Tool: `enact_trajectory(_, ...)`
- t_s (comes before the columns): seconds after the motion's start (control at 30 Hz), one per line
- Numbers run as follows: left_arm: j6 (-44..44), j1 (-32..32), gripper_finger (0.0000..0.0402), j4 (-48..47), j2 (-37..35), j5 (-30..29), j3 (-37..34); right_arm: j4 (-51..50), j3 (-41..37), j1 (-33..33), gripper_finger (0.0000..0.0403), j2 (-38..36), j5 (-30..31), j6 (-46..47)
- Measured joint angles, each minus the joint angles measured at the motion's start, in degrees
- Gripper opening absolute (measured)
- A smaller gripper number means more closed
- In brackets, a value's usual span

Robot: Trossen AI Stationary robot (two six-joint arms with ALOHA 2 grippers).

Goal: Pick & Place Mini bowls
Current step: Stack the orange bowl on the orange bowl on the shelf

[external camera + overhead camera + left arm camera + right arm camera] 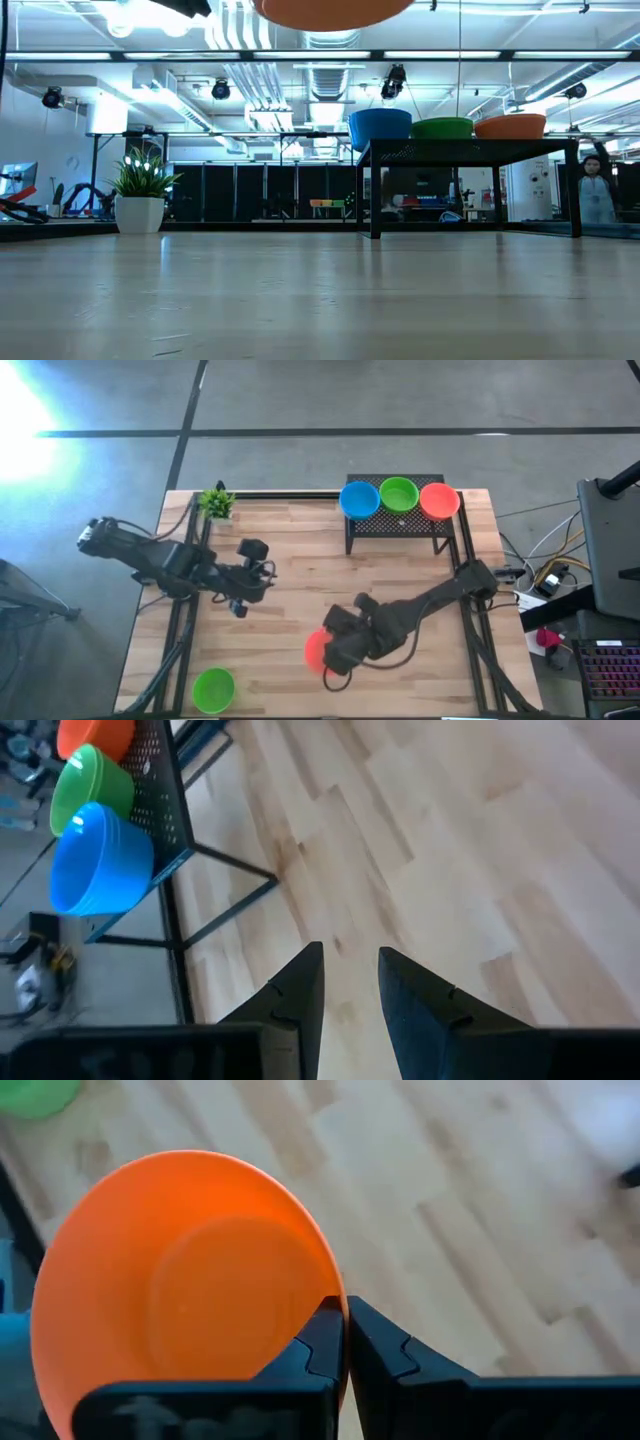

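An orange-red mini bowl [316,649] hangs high above the table's near middle, with my right gripper [331,652] shut on it. The low view shows only its underside [330,12] at the top of the picture. A green mini bowl [213,688] sits on its base at the near left of the table. Blue [359,500], green [398,493] and orange-red [439,500] mini bowls stand in a row on a black stand [400,525] at the far edge. My left gripper [350,970] stands open over the table's left middle with nothing between its fingers. My right gripper pinches the orange-red bowl's rim [336,1285] between its two fingers, one finger [318,1335] inside the bowl and the other outside. The fingers slant down from the table's right side. The bowl is lifted clear of the table and juts out toward the left.
A small potted plant [216,503] stands at the far left corner. The black stand's legs [215,860] reach the tabletop at the far right. Bare wood lies between the arms and along the near edge.
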Motion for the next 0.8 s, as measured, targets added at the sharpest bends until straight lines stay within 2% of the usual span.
enact_trajectory(0.17, -0.2, 0.0, 0.0098, 0.1, -2.6, 3.1, 0.0, -3.5, 0.0, -2.3, 0.0008, -3.6, 2.9, -0.4)
enact_trajectory(0.43, -1.0, 0.0, 0.0098, -1.0, -4.2, 3.1, 0.0, -10.8, -0.1, -6.9, 0.0008, -10.9, 4.5, -4.6)
enact_trajectory(0.57, -1.1, 0.0, 0.0098, -1.1, -4.1, 3.1, 0.0, -15.4, -0.2, -8.8, 0.0008, -15.4, 8.3, -4.3)
enact_trajectory(0.8, -1.4, 0.0, 0.0098, -0.8, -4.1, 3.0, 0.0, -15.1, -3.7, -10.8, 0.0008, -25.1, 14.0, -6.2)
